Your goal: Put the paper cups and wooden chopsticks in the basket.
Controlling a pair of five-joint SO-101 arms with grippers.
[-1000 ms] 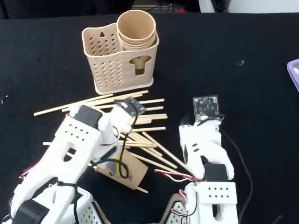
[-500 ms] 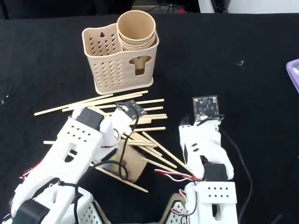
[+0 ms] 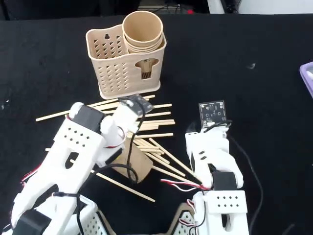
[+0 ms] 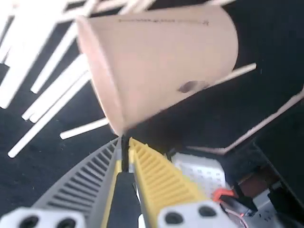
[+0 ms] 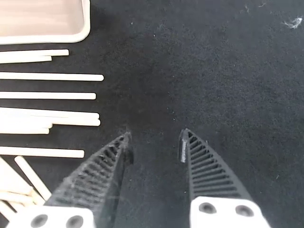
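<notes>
Left hand (image 4: pixel 124 142): closed almost fully, its tips just beside the rim of one cup (image 4: pixel 161 61), nothing in it. The cup lay on its side over the loose chopsticks (image 3: pixel 146 122), in front of the basket (image 3: pixel 117 73).

Right hand (image 5: pixel 154 142): spread open and holding nothing, low over bare worktop (image 5: pixel 213 71) just beside the chopstick ends.

Risks as I judged them:
- I had no hold on the cup; a grip here would be only a thin pinch at the rim edge. With the body hanging off to one side, the cup could pivot in the grip or slip out on the lift.
- Squeezing harder to stop that would crease the paper wall, and a bent rim might not nest.
- Several sticks ran close under and beside the cup. A low carry could drag them along or scatter the pile further.
- A stack (image 3: pixel 142 29) already sat in one basket compartment. To nest there, this cup had to arrive upright, base down. A tilted arrival could catch the stack's rim, or push the light basket over or back.
- My left arm hung over the pile, so a careless swing could sweep sticks away from the right hand.
</notes>
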